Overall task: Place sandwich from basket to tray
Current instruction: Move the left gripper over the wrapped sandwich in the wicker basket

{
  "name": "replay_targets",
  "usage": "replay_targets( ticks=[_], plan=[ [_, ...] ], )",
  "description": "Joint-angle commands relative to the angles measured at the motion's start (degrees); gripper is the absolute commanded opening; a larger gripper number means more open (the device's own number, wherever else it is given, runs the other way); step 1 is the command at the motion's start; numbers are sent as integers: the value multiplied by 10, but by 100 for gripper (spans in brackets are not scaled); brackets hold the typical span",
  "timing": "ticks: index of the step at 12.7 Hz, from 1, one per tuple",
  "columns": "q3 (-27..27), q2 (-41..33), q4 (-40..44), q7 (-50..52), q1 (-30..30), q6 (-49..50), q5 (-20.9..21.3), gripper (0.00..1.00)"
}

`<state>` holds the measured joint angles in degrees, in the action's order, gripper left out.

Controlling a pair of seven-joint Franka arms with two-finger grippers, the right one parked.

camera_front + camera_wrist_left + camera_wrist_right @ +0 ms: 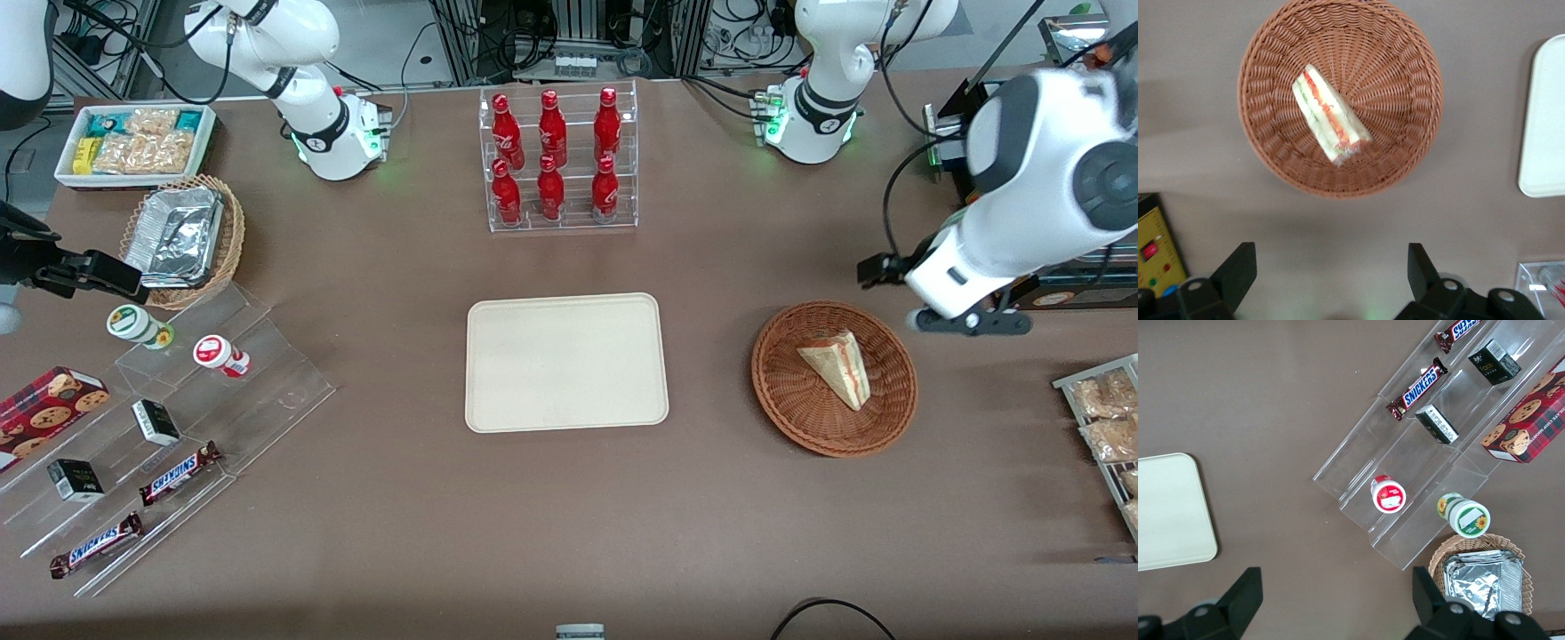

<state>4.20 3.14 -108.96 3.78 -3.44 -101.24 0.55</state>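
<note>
1. A robotics lab dressed as a snack shop: the brown table (373, 498) carries retail goods, with red bottles (553, 156) in a clear rack at upper centre.
2. Snickers bars (179, 472) lie on acrylic steps at lower left.
3. Cables and aluminium framing (569, 31) line the top edge (plainly no real store).

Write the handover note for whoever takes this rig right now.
Claw: open, holding nothing, up above the table beside the basket, not yet over the sandwich.
Sandwich: lying in the basket, untouched.
Tray: bare, mid-table, between the basket and the parked arm's end.
Done: nothing beyond the approach.
Left: move over the sandwich, lower, grip it, lift, carry it to the tray, let go.
</note>
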Motion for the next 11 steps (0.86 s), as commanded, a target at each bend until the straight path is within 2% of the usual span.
replay_targets(
  ticks=[1,6,9,11],
  plan=[
    [-5,-11,-82,-8,-2,-93,2,100],
    [-8,-7,-172,21,1,-238,3,100],
    [-8,5,-172,134,0,-257,3,100],
    [-8,18,-171,253,-1,-279,3,100]
  ],
)
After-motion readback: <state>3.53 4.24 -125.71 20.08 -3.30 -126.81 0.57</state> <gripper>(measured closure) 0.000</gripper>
